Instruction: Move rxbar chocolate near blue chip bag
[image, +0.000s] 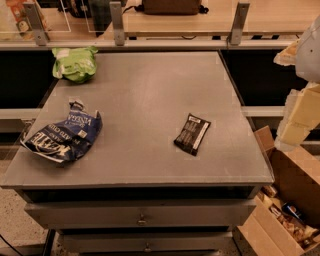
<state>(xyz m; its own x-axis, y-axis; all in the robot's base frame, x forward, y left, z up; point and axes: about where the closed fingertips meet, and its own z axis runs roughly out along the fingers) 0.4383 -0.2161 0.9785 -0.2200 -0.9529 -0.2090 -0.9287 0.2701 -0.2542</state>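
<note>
Three packets lie on one grey tabletop (150, 100): one rxbar chocolate (192, 134), one blue chip bag (64, 135) and one light green bag (75, 63). The rxbar chocolate, a flat black-brown bar, lies slantwise with its white label end pointing away. Rows of white lettering cross its face, too small to read. Well to the left of the bar the blue chip bag lies crumpled. Its white block lettering is upside down to the onlooker and not surely legible, and its lower corner reaches the tabletop's left edge. Far behind and to the left of the bar, the green bag sits at the back left corner, with its print unreadable. Bare tabletop runs from the bar across to the blue bag. The bar lies nearer the right edge, some way back from the front edge. To the right of the bar, past that edge and raised above it, hangs the gripper (292, 131); it is spread open. Below and to the right of the bar stands one open cardboard box (292, 170) of snacks. Two drawers (142, 212) sit beneath.
</note>
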